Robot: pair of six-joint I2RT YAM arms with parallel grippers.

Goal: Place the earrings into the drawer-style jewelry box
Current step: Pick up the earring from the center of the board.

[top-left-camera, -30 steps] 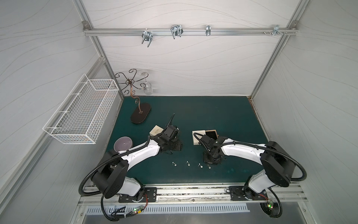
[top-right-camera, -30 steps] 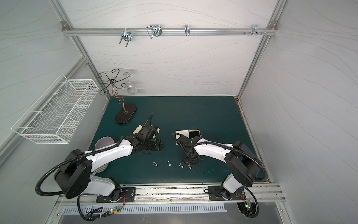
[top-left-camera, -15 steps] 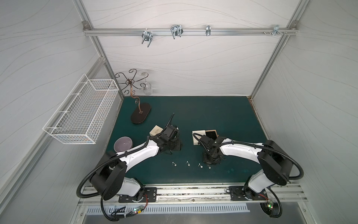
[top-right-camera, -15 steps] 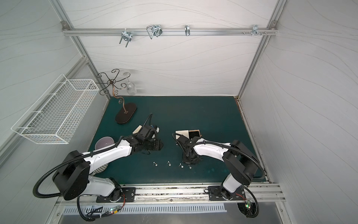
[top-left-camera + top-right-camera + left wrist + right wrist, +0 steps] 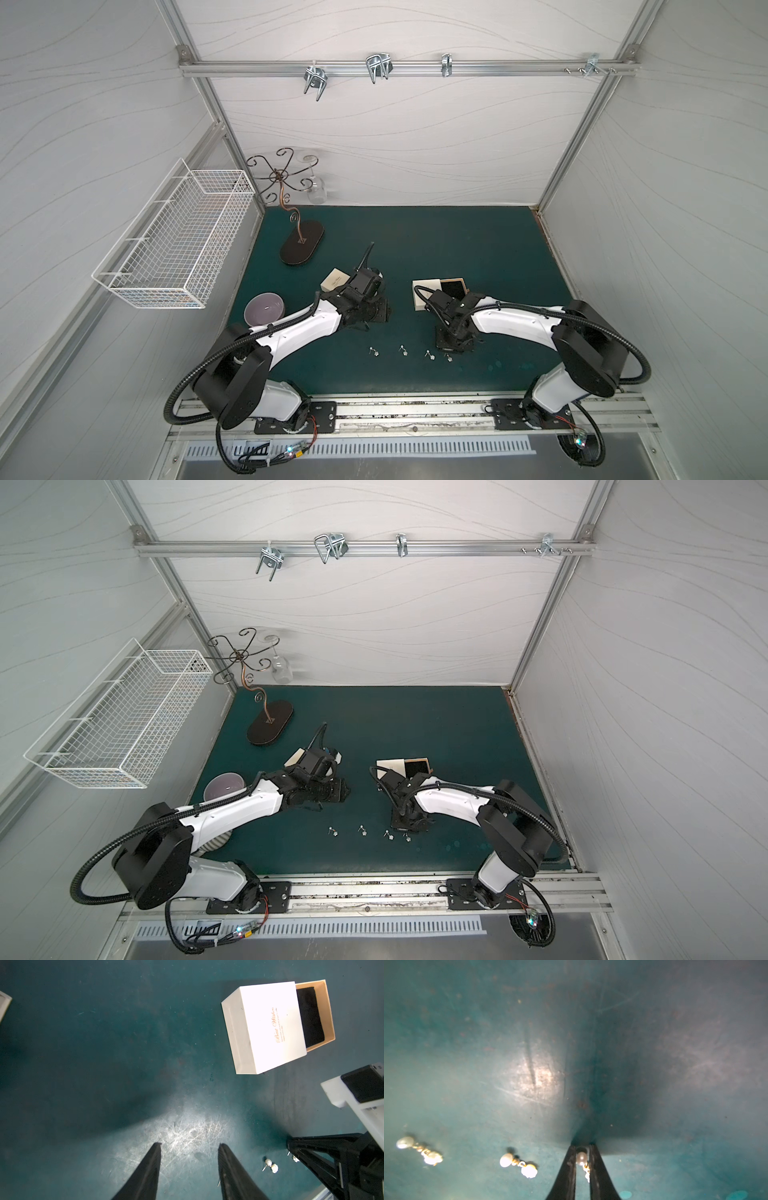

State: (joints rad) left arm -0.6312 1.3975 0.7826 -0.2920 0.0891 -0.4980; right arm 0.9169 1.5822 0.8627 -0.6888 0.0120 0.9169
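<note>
Several tiny pearl-drop earrings lie in a row near the mat's front edge in both top views, one of them at the left end. My right gripper is down on the mat at the row's right end, shut on one earring, whose pearl sits between the fingertips. Two more earrings lie beside it. The drawer-style jewelry box stands behind, its black-lined drawer pulled out. My left gripper hovers open and holds nothing.
A second small white box sits under my left wrist. A purple bowl is at the left. A metal stand on a black oval base is at the back left, and a wire basket hangs on the left wall.
My right gripper's jaws have narrowed onto the rightmost earring. Neither arm has visibly shifted.
</note>
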